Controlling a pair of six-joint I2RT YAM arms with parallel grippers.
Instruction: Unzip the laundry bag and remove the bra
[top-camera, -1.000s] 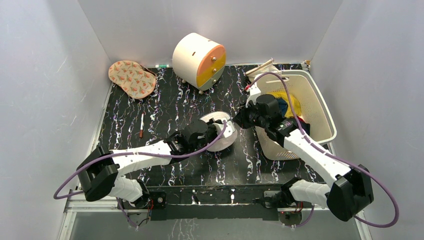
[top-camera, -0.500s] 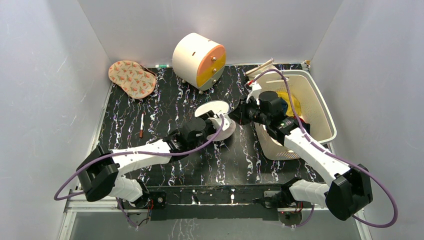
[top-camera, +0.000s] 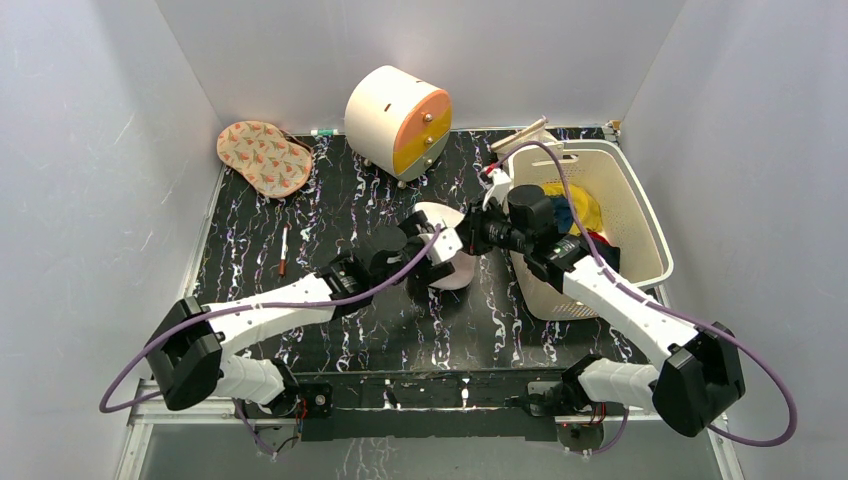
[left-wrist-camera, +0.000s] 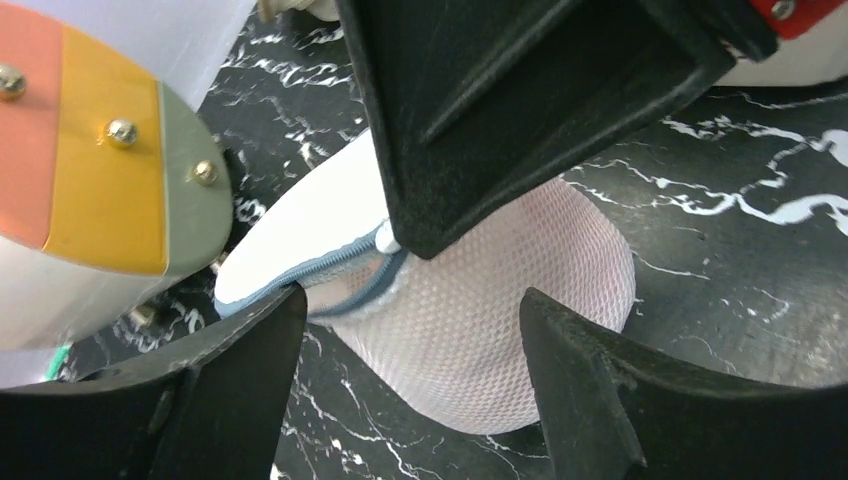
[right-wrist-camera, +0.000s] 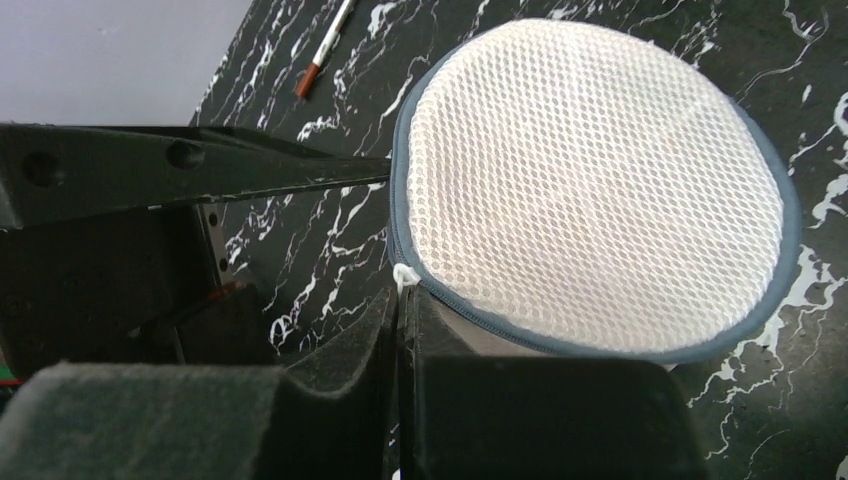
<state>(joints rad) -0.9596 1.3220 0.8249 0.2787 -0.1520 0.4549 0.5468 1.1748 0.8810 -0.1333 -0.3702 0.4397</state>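
The laundry bag (top-camera: 455, 268) is found near the middle of the tabletop, just left of the cream basket (top-camera: 645, 225) that stands at the right edge; it is tipped up, hanging from the right gripper, clear of the black marbled surface, and a pale pink tint is seen through its mesh. The right gripper (right-wrist-camera: 400, 310) is clenched on the small white zipper pull (right-wrist-camera: 403, 274) at the bag's blue-grey rim; its jaws are pressed flat together. The left gripper (left-wrist-camera: 412, 305) is released, its jaws spread wide to either side of the bag; whether either finger touches the mesh cannot be told. The cream-and-orange drawer cabinet (top-camera: 395, 115) is set near the far edge; a pen (top-camera: 284, 250) is laid toward the left edge.
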